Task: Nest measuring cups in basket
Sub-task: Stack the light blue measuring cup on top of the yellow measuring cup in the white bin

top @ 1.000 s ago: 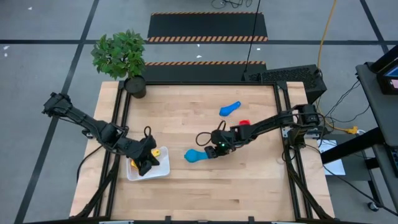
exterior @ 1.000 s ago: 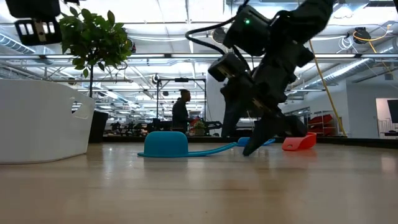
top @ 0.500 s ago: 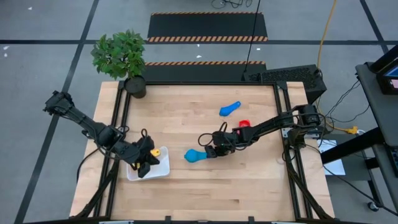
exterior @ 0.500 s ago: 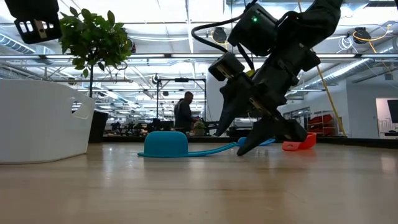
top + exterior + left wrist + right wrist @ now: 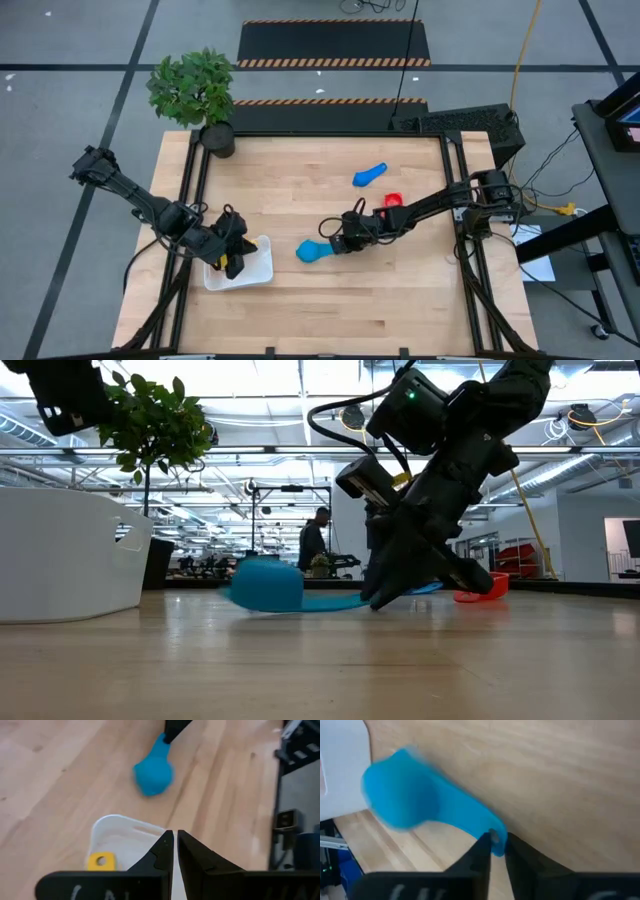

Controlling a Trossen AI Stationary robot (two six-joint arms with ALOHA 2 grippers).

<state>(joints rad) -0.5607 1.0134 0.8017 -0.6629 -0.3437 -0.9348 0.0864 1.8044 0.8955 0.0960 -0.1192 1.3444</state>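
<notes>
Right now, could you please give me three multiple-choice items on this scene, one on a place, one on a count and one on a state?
1. Where is the yellow cup?
A. in the basket
B. beside the plant
C. on the floor

2. How many cups lie on the bare table in the high view?
A. one
B. three
C. five

3. What are the right gripper's fingers doing?
A. standing wide open above the red cup
B. closed on the handle of the light blue cup
C. holding the basket

Answers:
1 A, the left wrist view shows it inside the white rim.
2 B, light blue, dark blue and red.
3 B, the right wrist view shows both fingers pinching the handle's end.
</notes>
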